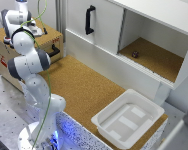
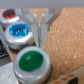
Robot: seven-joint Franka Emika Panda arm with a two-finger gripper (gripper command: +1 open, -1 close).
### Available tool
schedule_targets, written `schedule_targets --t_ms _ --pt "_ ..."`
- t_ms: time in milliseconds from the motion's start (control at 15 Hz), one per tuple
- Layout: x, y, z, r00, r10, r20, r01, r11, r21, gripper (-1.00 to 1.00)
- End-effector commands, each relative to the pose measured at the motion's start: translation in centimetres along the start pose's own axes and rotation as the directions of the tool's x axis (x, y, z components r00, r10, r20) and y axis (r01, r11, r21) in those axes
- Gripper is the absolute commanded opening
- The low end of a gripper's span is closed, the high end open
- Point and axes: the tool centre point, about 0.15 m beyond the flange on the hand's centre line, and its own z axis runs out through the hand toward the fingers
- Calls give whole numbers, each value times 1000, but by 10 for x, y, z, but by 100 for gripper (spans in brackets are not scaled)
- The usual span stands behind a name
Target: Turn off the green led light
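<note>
In the wrist view a round green button (image 2: 31, 62) in a silver ring sits closest to the camera. A blue button (image 2: 19, 32) and a red button (image 2: 9, 17) line up behind it. I cannot tell whether the green light glows. My gripper (image 2: 40, 31) hangs just beyond the green button, beside the blue one, with its fingers (image 2: 46, 20) drawn together and nothing between them. In the exterior view the arm (image 1: 29, 62) reaches over the wooden box (image 1: 4, 52) at the back of the exterior view's left. The buttons are too small to make out there.
A cork-topped table (image 1: 89, 85) carries a white bin (image 1: 128, 117) near its front edge. Behind it stands a white cabinet with a black door handle (image 1: 89, 19) and an open compartment (image 1: 154, 55) holding a small dark object (image 1: 135, 54).
</note>
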Motion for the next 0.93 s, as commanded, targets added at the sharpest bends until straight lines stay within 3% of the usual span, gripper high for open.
schedule_targets --t_ms 0,67,133,200,400,533,600,867 --pt "-2 -1 -82 983 182 -24 -183 980 -82 -100" --pt "-7 9 -82 966 254 -44 -256 966 -42 -100" --pt "-12 19 -81 947 317 -54 -319 947 -39 -100" --pt "-17 31 -82 916 393 -79 -395 919 -8 100" --pt "-47 68 -81 814 572 -102 -573 819 25 100" --pt "-75 87 -78 744 663 -85 -665 747 9 100" --pt "-94 101 -76 715 696 -66 -699 714 -33 100" --pt "-140 142 -77 660 749 -64 -751 654 -85 100"
